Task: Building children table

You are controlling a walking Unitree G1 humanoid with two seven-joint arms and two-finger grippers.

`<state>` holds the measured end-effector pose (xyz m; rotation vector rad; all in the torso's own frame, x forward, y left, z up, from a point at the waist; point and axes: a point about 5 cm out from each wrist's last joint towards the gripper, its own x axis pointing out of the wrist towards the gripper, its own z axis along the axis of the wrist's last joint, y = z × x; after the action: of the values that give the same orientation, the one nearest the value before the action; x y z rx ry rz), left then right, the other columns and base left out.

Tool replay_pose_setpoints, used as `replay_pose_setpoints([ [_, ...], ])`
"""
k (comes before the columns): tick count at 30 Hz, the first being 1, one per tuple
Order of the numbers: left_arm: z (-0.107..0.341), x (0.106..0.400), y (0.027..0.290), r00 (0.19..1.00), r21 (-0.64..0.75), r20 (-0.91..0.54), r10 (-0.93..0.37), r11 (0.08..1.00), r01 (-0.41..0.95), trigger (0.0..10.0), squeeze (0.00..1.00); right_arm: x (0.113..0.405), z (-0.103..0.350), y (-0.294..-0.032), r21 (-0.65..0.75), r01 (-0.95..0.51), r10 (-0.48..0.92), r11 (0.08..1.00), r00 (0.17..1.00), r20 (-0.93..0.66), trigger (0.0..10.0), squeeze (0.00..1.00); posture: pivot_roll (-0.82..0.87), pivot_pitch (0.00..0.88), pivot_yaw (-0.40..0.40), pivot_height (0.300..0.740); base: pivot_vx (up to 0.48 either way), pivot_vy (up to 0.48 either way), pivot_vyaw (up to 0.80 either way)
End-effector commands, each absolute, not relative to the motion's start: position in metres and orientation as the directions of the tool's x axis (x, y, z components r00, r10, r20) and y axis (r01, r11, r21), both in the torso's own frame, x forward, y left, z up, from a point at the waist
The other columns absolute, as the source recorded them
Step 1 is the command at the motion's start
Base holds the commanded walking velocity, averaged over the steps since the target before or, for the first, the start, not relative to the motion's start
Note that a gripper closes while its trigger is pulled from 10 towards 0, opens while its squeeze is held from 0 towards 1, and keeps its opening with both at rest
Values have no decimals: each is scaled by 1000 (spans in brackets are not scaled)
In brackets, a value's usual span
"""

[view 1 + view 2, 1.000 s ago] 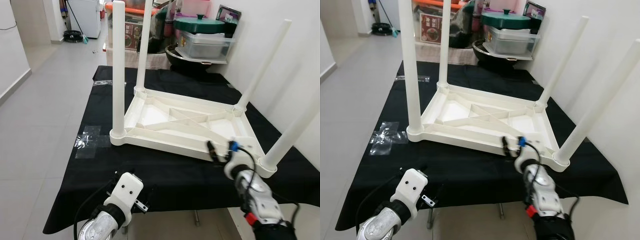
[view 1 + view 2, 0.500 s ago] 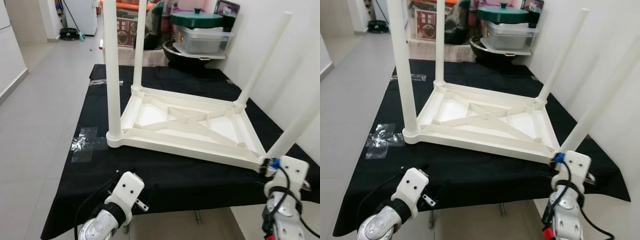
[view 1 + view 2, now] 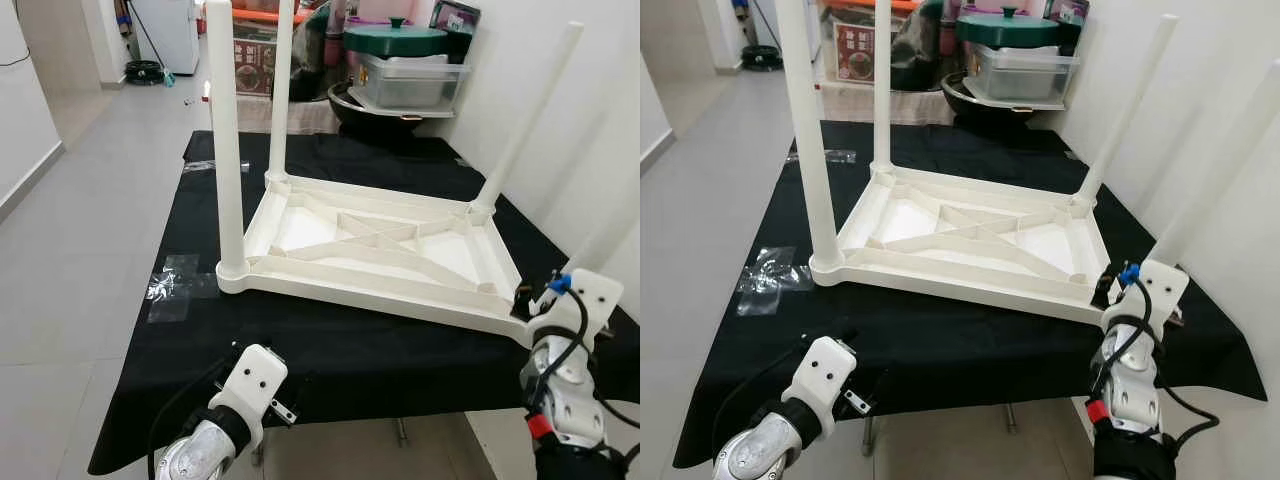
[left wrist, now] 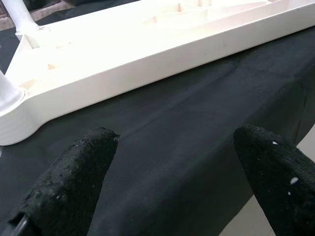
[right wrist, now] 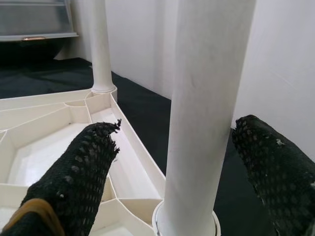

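Observation:
A white children's table lies upside down on a black-covered work table. Its legs stand up: near-left leg, far-left leg, far-right leg and near-right leg. My right gripper is open at the near-right corner. The near-right leg stands between its fingers without being pressed by them. My left gripper is open and low over the black cloth. It faces the long near rim of the white table and holds nothing.
Strips of clear tape are stuck on the cloth at the left. Behind the work table stand a black pan, a clear box with a green lid and other containers. A white wall runs close on the right; tiled floor opens on the left.
My right gripper has moved right along the table's near rim to the near-right corner and now stands around that leg. The left arm has stayed put. The camera shifted slightly.

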<state>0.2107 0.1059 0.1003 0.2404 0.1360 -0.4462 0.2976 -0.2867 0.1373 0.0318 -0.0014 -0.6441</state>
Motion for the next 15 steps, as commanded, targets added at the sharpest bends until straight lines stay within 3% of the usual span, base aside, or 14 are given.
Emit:
replay_pose_setpoints([
  [1, 100, 210, 105, 890, 186, -188, -416, 874, 448, 10000, 0, 300, 141, -296, 14, 638, -638, 770, 770, -5, 10000, 0, 113, 0, -136, 740, 0, 0, 0],
  [6, 100, 210, 105, 890, 186, -187, -417, 874, 449, 10000, 0, 316, 151, -302, 34, 628, -629, 777, 777, 19, 10000, 0, 114, 0, -137, 740, 0, 0, 0],
  [8, 100, 210, 105, 890, 187, -188, -416, 874, 448, 10000, 0, 319, 154, -305, -21, 650, -650, 759, 760, 10, 10000, 0, 117, 0, -136, 740, 0, 0, 0],
  [15, 101, 208, 105, 890, 185, -189, -415, 875, 448, 10000, 0, 310, 122, -260, -3, 429, -423, 903, 890, -167, 10000, 0, 104, 0, -139, 740, 0, 0, 0],
])
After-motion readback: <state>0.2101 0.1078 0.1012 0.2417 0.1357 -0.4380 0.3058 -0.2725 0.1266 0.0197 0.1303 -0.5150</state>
